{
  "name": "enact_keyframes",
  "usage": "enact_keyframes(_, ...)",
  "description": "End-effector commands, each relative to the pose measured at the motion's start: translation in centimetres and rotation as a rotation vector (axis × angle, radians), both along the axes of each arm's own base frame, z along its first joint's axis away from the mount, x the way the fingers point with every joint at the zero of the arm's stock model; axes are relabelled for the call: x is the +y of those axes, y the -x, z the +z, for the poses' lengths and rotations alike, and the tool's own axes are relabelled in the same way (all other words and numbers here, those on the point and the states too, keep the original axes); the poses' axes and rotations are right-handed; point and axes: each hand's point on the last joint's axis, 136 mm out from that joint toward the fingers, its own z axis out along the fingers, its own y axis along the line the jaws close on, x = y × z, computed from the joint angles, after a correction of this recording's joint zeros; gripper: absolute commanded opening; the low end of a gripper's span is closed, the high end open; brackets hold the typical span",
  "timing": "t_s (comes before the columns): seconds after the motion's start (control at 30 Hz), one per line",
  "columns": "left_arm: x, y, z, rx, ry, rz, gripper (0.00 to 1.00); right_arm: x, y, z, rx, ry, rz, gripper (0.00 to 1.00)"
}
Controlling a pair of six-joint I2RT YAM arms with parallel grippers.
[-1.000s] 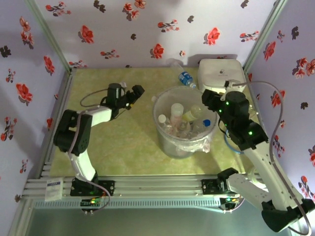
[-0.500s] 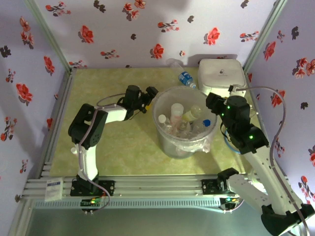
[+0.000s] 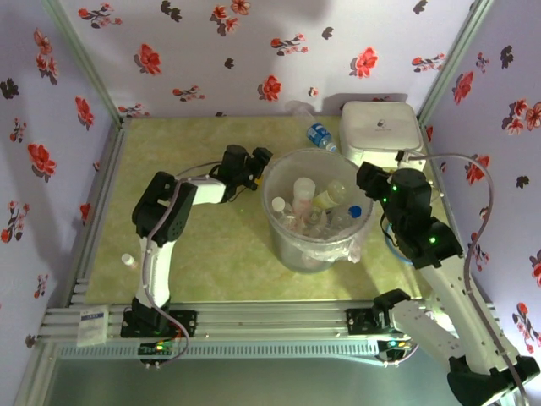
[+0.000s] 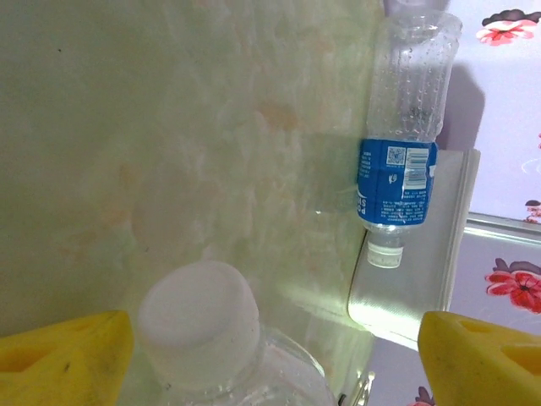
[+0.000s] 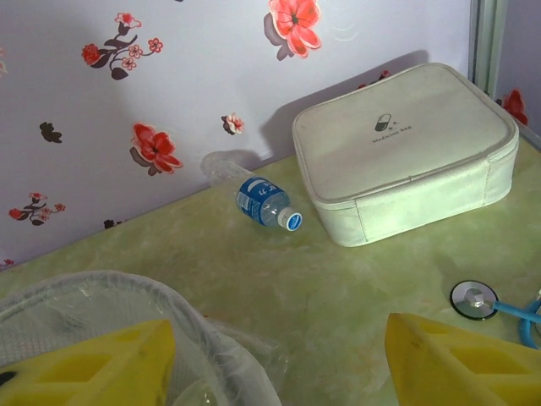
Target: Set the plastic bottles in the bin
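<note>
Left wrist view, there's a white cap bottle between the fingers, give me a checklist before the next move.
1. Placement: white-capped bottle sits between the left gripper fingers, ok.
2. Firm grip: not ok, jaws open, one finger clear of it.
3. Position above the bin: not ok, top view shows the left gripper just outside the rim.
4. Path clear of right gripper: ok, open, empty, at the bin's opposite side.
5. Table cleared: not ok, blue-label bottle lies near the white box.

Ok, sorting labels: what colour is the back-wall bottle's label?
Blue; bottle clearest in left wrist view.
</note>
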Motion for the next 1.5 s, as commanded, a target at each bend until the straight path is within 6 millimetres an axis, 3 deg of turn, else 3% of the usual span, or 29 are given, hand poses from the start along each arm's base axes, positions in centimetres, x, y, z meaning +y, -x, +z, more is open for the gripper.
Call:
enact_keyframes(0.0,-0.6,-0.6,-1.8,0.020,-0.004,0.030,0.82,-0.9,0.3,-0.1,-0.003,-0.001,-0.038,0.68)
enact_keyframes(0.17,-0.4,-1.5,-1.2,-0.012,-0.017,0.035,0.63,-1.1,0.5,0.0,-0.004,0.007,-0.040,0.69)
enact_keyframes(0.33,0.8,-3.0,1.8,-0.130,-0.077,0.029,0.36,-1.3,0.6,0.3,-0.008,0.014,-0.042,0.69)
enact_keyframes(0.4,1.7,-3.8,3.5,-0.181,-0.086,0.039,0.30,-1.4,0.7,0.3,-0.007,0.019,-0.042,0.70)
enact_keyframes(0.6,5.6,-5.8,8.4,-0.303,-0.071,0.095,0.28,-1.8,0.6,0.6,-0.012,0.033,-0.062,0.71)
enact_keyframes(0.77,7.4,-5.1,9.7,-0.307,-0.119,0.098,0.23,-1.6,0.5,0.7,-0.015,0.018,-0.060,0.71)
enact_keyframes(0.83,7.6,-4.2,9.5,-0.291,-0.121,0.090,0.25,-1.6,0.4,0.7,-0.016,0.017,-0.060,0.71)
enact_keyframes(0.97,6.5,-1.7,7.8,-0.224,-0.130,0.050,0.62,-1.6,0.3,0.7,-0.014,0.011,-0.063,0.71)
enact_keyframes(1.07,5.0,-0.2,6.3,-0.162,-0.118,0.010,0.78,-1.4,0.0,0.7,-0.012,0.007,-0.062,0.71)
enact_keyframes(1.23,1.8,1.3,3.6,-0.074,-0.078,-0.043,0.85,-0.8,-0.3,0.1,0.001,-0.020,-0.040,0.71)
enact_keyframes(1.47,-0.1,1.6,1.1,0.002,-0.013,-0.027,0.86,-1.1,0.2,-0.2,0.013,-0.012,-0.049,0.71)
